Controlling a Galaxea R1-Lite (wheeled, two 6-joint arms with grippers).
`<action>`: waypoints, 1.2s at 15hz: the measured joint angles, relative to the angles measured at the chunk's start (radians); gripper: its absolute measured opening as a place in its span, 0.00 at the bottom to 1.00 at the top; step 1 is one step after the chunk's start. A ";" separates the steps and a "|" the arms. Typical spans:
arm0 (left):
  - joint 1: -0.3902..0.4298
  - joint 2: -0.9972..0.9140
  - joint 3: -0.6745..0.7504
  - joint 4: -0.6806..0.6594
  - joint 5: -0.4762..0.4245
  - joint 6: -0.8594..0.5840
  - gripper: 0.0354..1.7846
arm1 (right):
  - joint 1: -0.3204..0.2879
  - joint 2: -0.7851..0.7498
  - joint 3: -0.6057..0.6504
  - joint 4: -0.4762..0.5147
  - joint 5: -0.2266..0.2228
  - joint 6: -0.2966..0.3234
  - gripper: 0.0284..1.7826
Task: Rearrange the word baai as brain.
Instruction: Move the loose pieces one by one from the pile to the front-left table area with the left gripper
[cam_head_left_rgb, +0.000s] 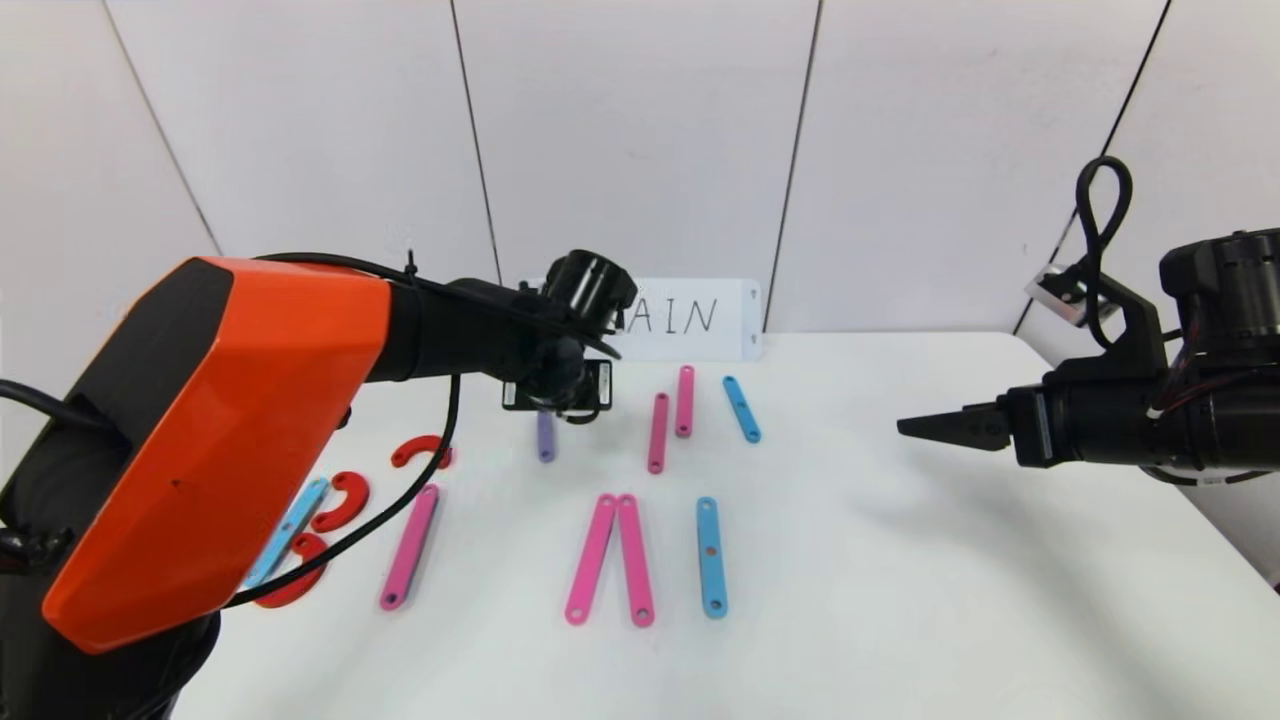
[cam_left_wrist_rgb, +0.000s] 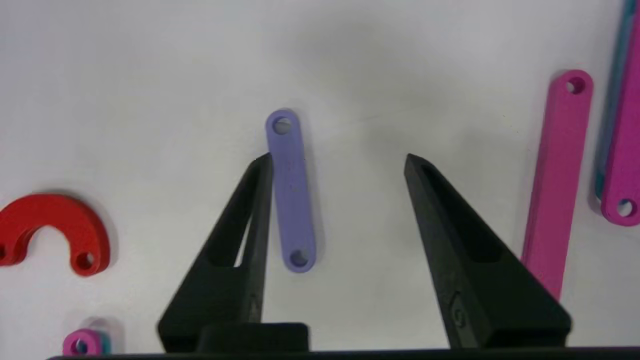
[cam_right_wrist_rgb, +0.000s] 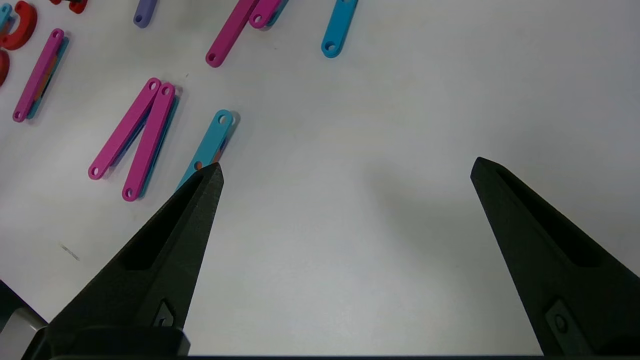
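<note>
The letter pieces lie flat on the white table. At the left are red half-rings, a blue strip and a pink strip. Two pink strips meet in a peak, with a blue strip beside them. My left gripper hangs open over a short purple strip. In the left wrist view the gripper is open; the purple strip lies on the table between the fingers, right beside one finger. My right gripper is open and empty over the table's right side, as its wrist view shows.
Two pink strips and a blue strip lie at the back. A white card with handwriting stands against the wall, partly hidden by my left wrist. A red half-ring and pink strip flank the left gripper.
</note>
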 joint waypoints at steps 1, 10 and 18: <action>0.004 -0.008 -0.001 0.049 0.020 -0.051 0.66 | 0.000 0.000 0.000 0.000 0.000 0.000 0.97; 0.142 -0.070 -0.031 0.272 0.022 -0.406 0.95 | 0.002 0.002 0.001 0.000 0.000 0.000 0.97; 0.228 -0.062 -0.033 0.311 -0.066 -0.489 0.95 | 0.003 0.004 0.001 0.000 0.000 0.000 0.97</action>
